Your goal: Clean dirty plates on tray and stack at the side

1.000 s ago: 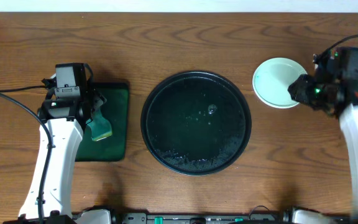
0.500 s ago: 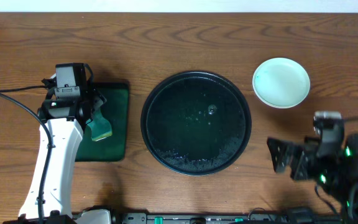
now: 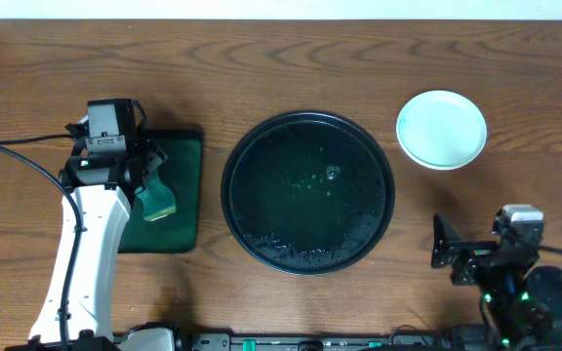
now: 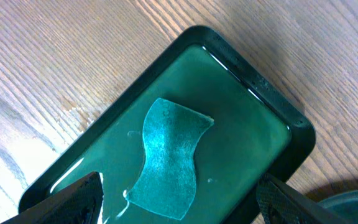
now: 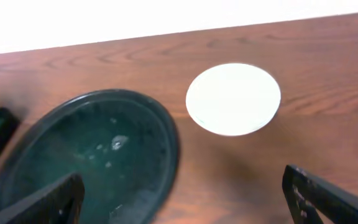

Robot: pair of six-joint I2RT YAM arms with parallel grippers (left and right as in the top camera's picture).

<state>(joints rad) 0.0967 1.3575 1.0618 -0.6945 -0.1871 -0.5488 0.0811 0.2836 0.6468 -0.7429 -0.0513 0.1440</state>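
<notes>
The round black tray [image 3: 308,192] sits mid-table and carries only wet specks, no plates. A white plate [image 3: 442,130] rests on the wood to the tray's upper right; how many lie under it I cannot tell. Through the right wrist camera the plate [image 5: 233,98] lies ahead and the tray [image 5: 86,155] to the left. My right gripper [image 3: 452,258] hangs open and empty near the front right edge, well away from the plate, and is seen again in its own view [image 5: 185,205]. Over a teal sponge [image 4: 166,155] my left gripper [image 4: 179,208] stands open.
A rectangular black dish [image 3: 195,146] with green liquid lies left of the tray and holds the sponge [image 3: 159,202]. The left arm [image 3: 91,224] runs from the front edge up to it. A pale wall borders the table's far side.
The right gripper has let go of the plate, opened, and pulled back from the upper right to the front right edge. The left arm, tray and sponge have not moved.
</notes>
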